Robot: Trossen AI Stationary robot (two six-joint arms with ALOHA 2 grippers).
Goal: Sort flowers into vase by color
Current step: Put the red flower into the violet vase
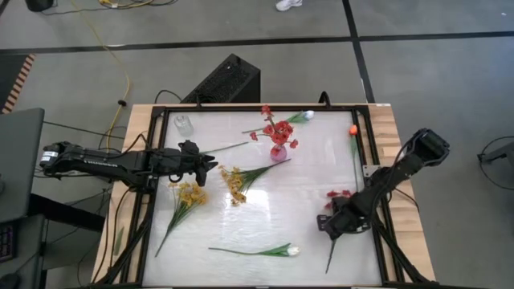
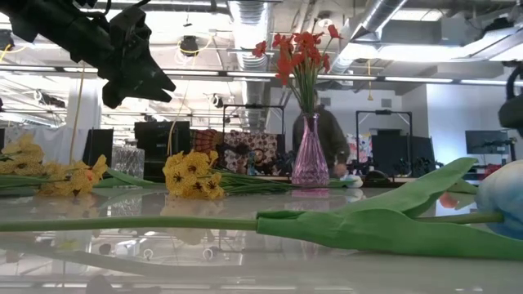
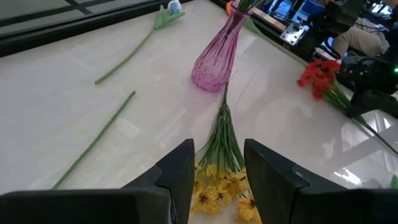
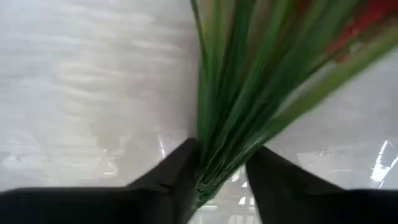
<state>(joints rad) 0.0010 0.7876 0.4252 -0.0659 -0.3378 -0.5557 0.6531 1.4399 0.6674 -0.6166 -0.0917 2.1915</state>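
Observation:
A pink vase (image 1: 278, 152) holding red flowers (image 1: 277, 128) stands on the table's far middle. A red flower (image 1: 337, 194) lies near the right edge, and my right gripper (image 1: 336, 225) is down on its green stems, part open and closing. Two yellow sprays (image 1: 190, 193) (image 1: 234, 183) lie left of centre. My left gripper (image 1: 210, 163) hovers open above them, nothing between its fingers (image 3: 180, 168). A white tulip (image 1: 289, 250) lies on its side near the front edge. Another pale bud (image 1: 305, 116) and an orange bloom (image 1: 353, 130) lie toward the far right. My right gripper is closing on the red flower's bundle of green stems (image 4: 227, 124) between its two fingers, below the red blooms. The fingers come from above, pointing steeply down, and lie across the stems. The flower lies along the table, its stem end (image 1: 329, 261) toward the near edge.
A small clear glass vase (image 1: 183, 123) stands at the far left corner. A loose green stem (image 3: 99, 134) lies left of the pink vase. A black frame (image 1: 377, 201) borders the table. People and equipment show in the room behind the table.

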